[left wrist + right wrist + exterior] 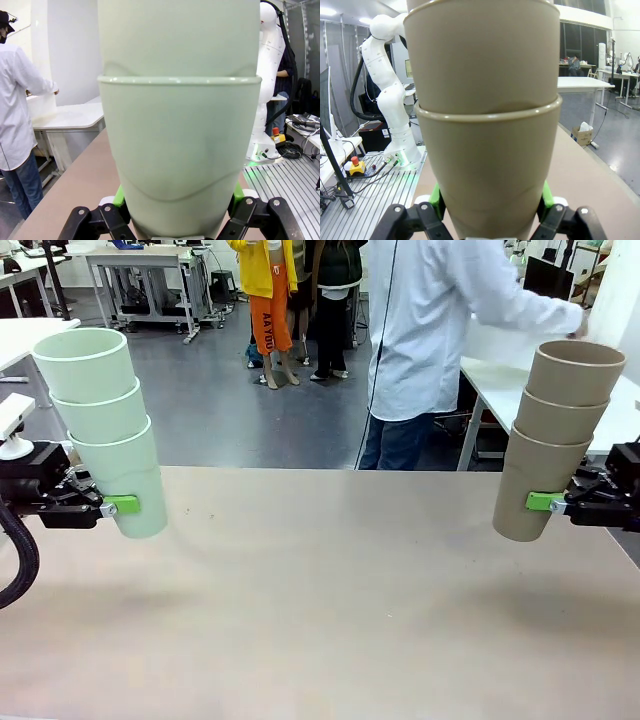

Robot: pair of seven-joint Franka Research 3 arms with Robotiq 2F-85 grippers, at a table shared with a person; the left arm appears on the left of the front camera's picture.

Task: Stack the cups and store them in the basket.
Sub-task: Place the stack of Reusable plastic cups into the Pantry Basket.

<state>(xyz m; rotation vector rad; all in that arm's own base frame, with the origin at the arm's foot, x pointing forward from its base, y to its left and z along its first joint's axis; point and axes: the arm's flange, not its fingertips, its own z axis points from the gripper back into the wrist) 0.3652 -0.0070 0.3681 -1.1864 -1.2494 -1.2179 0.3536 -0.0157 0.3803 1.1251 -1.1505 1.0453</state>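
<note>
A stack of three mint green cups [105,430] hangs above the table's left side, tilted slightly, with my left gripper [125,505] shut on the bottom cup. Close up in the left wrist view, the green stack [180,150] sits between the green pads [119,196]. On the right, my right gripper [545,502] is shut on the lowest of three nested tan-brown cups [555,435], also held above the table. The right wrist view shows that brown stack [485,150] gripped between its pads [546,195]. The basket is on the white side table at the back right.
The beige table [320,610] stretches between the two arms. A person in a white shirt [430,330] stands at the far edge, turned toward a white side table [520,380] at the back right.
</note>
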